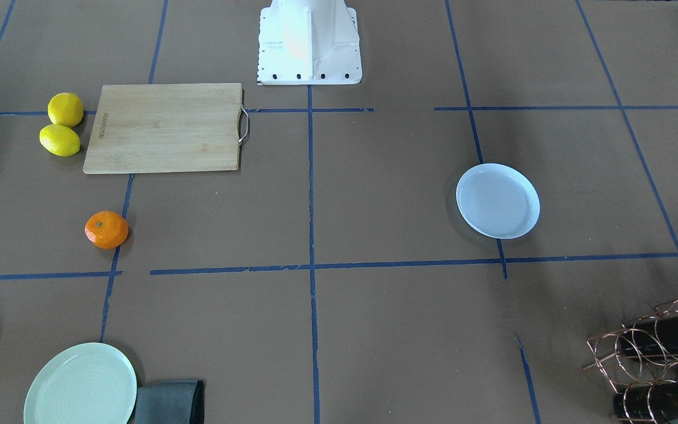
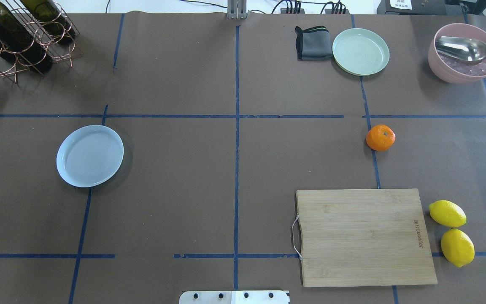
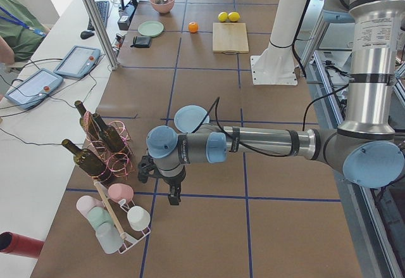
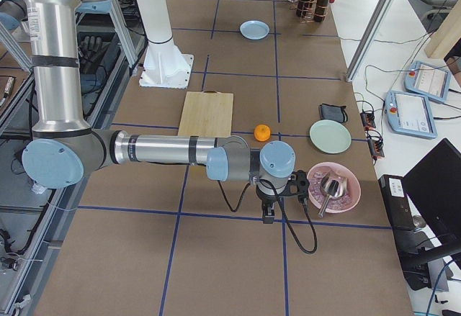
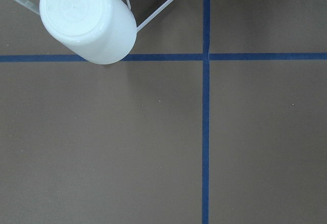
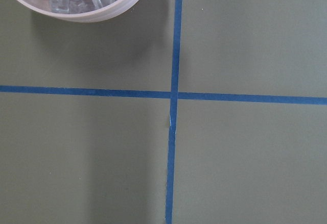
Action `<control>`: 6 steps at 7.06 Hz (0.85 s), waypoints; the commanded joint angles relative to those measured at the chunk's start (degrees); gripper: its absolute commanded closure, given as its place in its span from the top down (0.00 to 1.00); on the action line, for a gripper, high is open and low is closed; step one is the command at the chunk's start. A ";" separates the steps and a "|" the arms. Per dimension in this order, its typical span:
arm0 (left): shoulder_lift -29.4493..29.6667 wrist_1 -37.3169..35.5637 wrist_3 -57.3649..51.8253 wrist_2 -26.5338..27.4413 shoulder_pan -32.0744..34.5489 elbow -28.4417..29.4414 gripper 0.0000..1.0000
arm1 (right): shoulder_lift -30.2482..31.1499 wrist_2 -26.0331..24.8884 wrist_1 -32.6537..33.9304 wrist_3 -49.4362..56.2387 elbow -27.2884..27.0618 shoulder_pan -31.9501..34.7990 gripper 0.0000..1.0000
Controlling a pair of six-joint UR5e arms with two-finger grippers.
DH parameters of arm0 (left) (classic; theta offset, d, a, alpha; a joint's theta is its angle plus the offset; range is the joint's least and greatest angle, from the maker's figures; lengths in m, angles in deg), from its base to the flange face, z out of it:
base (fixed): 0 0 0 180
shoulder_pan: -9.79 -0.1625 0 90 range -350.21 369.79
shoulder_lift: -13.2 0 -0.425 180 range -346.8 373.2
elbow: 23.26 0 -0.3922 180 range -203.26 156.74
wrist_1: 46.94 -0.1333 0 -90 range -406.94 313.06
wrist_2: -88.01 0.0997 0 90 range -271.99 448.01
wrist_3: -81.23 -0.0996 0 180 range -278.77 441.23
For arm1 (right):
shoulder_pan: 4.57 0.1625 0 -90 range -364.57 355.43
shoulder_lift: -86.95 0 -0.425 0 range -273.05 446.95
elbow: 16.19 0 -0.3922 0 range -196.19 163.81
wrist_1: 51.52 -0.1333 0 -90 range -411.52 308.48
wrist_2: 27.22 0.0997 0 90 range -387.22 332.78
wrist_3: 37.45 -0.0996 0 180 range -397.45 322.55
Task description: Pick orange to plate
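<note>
The orange (image 2: 380, 137) lies on the brown table on the robot's right side, just beyond the wooden cutting board (image 2: 365, 236); it also shows as the orange (image 1: 106, 229). The pale bluish-white plate (image 2: 90, 156) sits bare on the robot's left side. Neither gripper shows in the overhead or front views. My left gripper (image 3: 172, 195) hangs over the table's left end beside a cup rack, far from the plate. My right gripper (image 4: 268, 214) hangs at the right end beside the pink bowl. I cannot tell whether either is open or shut. No fingers show in either wrist view.
Two lemons (image 2: 452, 228) lie right of the cutting board. A light green plate (image 2: 360, 51) and a grey cloth (image 2: 312, 43) sit at the far right. A pink bowl (image 2: 462, 52) holds ice and a spoon. A wine rack (image 2: 19, 33) stands far left, a cup rack (image 3: 117, 218) beyond it.
</note>
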 commanded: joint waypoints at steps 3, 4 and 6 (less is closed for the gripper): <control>3.36 0.72 -0.74 -0.04 -0.09 -1.71 1.00 | 0.18 0.54 -0.39 -0.94 -0.97 0.04 1.00; 6.25 4.03 -0.31 0.13 -2.09 -1.80 1.00 | -0.52 0.72 -0.83 -1.12 -1.41 -0.13 1.00; 7.24 5.73 -0.30 -0.04 -5.96 -4.17 1.00 | -2.53 0.98 -0.83 -1.82 -2.90 -1.87 1.00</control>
